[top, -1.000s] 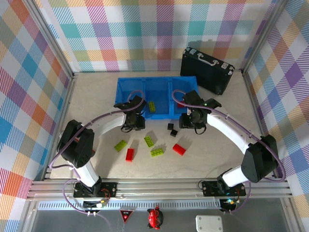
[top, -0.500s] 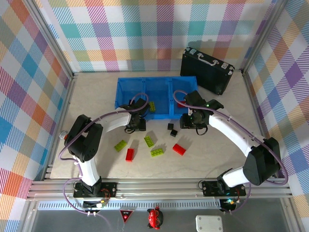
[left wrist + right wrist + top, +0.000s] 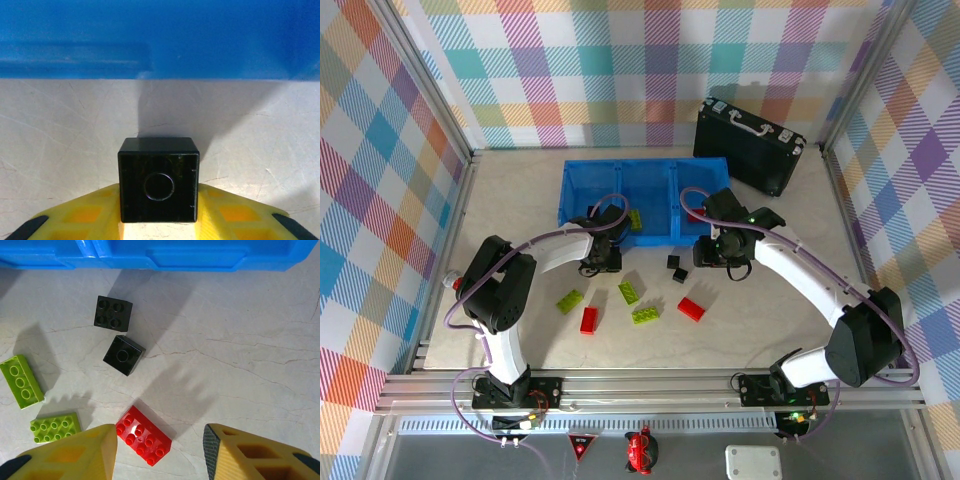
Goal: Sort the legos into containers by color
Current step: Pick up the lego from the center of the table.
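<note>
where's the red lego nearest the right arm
Top view: the red lego lies on the table right of centre, in front of the blue tray, just right of a lime-green brick and nearer the arms' bases than the two black cubes.

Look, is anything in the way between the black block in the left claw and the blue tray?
Only the tray's near wall: the black block, between the left gripper's fingers, faces it across bare table, so it likely must go up and over.
</note>
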Robot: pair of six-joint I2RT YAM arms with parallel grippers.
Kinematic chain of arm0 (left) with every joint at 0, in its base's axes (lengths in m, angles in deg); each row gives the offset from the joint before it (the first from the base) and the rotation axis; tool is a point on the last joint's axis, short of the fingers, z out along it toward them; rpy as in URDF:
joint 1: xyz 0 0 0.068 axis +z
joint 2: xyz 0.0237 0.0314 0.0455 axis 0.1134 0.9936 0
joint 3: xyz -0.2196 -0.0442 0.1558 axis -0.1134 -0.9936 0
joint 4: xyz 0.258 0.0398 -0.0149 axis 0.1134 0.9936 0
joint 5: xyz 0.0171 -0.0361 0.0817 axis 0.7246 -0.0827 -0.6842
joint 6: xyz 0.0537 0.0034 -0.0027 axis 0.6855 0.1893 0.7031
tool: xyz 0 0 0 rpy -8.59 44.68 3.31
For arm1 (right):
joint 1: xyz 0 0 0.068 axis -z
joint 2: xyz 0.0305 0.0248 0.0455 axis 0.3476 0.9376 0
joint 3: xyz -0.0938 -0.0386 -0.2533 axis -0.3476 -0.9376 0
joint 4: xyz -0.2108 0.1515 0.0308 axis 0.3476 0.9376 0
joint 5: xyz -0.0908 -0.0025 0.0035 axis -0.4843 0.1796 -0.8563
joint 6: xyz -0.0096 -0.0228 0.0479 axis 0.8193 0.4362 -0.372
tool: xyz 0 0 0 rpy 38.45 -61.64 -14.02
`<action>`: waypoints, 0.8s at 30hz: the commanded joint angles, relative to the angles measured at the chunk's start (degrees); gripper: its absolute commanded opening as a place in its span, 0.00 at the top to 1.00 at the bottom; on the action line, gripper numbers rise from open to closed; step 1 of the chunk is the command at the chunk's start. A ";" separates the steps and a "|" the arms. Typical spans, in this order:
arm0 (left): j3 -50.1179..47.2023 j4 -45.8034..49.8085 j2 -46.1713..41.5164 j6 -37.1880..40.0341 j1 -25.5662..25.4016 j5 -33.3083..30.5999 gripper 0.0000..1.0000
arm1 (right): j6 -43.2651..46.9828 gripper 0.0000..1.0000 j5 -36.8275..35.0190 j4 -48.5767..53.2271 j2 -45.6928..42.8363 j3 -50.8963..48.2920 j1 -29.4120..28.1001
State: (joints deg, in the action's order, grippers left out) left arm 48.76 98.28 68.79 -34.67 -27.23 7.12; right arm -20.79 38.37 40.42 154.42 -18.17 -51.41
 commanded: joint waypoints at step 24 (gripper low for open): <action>3.47 6.75 -8.91 1.63 -0.40 -4.46 0.65 | 0.34 0.50 0.01 1.02 -2.42 0.10 0.40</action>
State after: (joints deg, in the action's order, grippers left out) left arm 50.36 101.74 61.99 -34.36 -27.23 4.69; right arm -20.79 38.35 40.51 153.63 -18.17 -51.41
